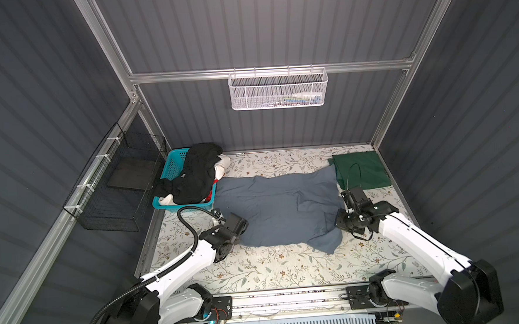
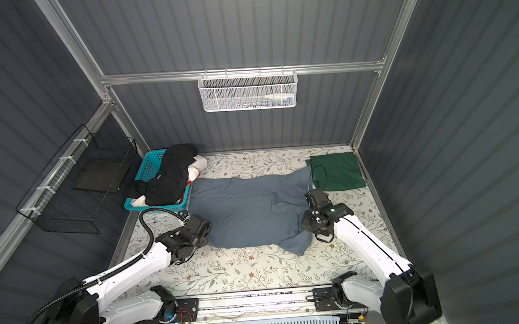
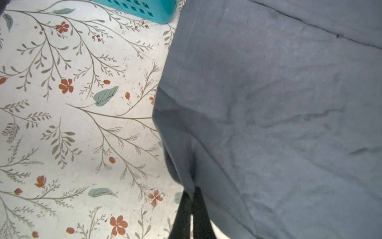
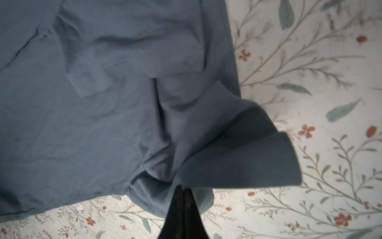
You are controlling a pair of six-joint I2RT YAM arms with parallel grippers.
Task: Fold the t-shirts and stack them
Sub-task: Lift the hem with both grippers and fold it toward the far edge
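Turquoise plastic basket (image 1: 172, 165) (image 2: 149, 168) (image 3: 144, 10) sits at the desk's (image 1: 273, 265) (image 2: 242, 270) far-left corner. Desk has a white floral cover. White mesh basket (image 1: 279, 90) (image 2: 248, 90) hangs off the back rail (image 1: 186, 75), contents unreadable. Black wire rack (image 1: 117, 206) (image 2: 72, 215) is tied to the left wall, with a dark flat pad (image 1: 131, 175) inside. Grey ribbed walls (image 1: 275, 30).

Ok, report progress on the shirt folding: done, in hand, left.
Done: the dark green t-shirt lies folded at the far right. In hand: the slate blue-grey t-shirt is spread out, left gripper and right gripper each shut on an edge. Left: folding it, stacking it, then the black t-shirt and others heaped in the turquoise basket.
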